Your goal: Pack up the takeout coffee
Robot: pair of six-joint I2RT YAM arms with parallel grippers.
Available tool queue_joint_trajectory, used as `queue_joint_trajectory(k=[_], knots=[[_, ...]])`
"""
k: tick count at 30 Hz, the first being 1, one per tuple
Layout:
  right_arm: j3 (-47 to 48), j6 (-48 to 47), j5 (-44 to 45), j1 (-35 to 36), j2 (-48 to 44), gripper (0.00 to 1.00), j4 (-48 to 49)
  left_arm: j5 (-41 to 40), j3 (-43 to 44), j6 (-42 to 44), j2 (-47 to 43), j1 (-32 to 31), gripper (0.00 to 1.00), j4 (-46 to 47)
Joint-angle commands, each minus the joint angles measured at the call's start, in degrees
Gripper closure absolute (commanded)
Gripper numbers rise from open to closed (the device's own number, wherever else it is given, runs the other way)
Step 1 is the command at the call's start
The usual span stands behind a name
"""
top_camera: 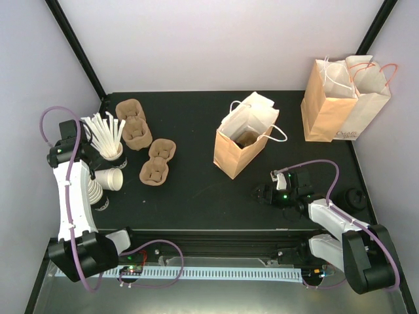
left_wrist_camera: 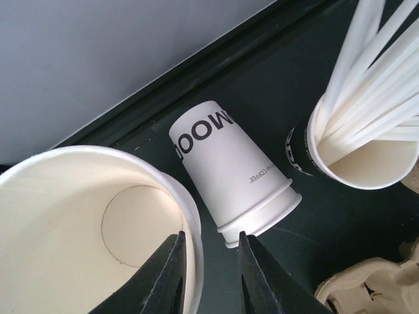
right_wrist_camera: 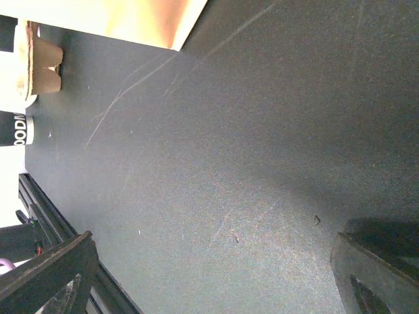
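At the right edge of the worktop (top_camera: pixel 196 196), in the right middle of the overhead view, stood the takeout coffee (top_camera: pixel 355 196), seen as a black disc. It sat to the right of the right tool (top_camera: pixel 265 193), behind its wrist and just beside the forearm. The tool pointed toward the left of the frame, away from the cup. Its fingers stood wide apart over bare worktop, one in each lower corner of the right wrist view, with nothing between them. The coffee did not show in that view.

The left tool (left_wrist_camera: pixel 211 237) was well apart from the coffee, on the far left side of the worktop. In the left wrist view its jaws were narrow and straddled the wall of a lidless cup (left_wrist_camera: pixel 65 229) at lower left. One finger was inside the rim and one outside. A dark gap showed between the rim and the outer finger, so the wall was not pinched.

Just beyond, at the centre of that frame, a printed cup (left_wrist_camera: pixel 229 176) lay on its side. A cup of straws (left_wrist_camera: pixel 304 150) stood at the upper right. Brown cup carriers (top_camera: pixel 157 162) lay near them. An open paper bag (top_camera: pixel 236 154) stood mid-worktop, and two more bags (top_camera: pixel 340 98) stood at the upper right.
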Motion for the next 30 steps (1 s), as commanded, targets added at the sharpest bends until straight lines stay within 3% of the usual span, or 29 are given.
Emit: queue_joint_trajectory(k=[1,5,11,30], knots=[[0.89,-0.87,0.2,0.57,-0.26,0.0,-0.84,0.7,-0.67,-1.0,-0.16,1.09,0.76,0.67],[1.02,-0.98,0.06,0.54,-0.41,0.0,-1.08,0.31,-0.93,-1.39,-0.8,1.28,0.76,0.35],[0.98,-0.88,0.16,0.65,-0.08,0.0,-1.12,-1.49,0.72,-2.54,-1.42,1.36,0.98,-2.32],[1.15,-1.04,-0.63,0.84,0.75,0.0,-0.45,-6.37,10.81,-2.47,-3.45,0.57,0.98,-12.05]])
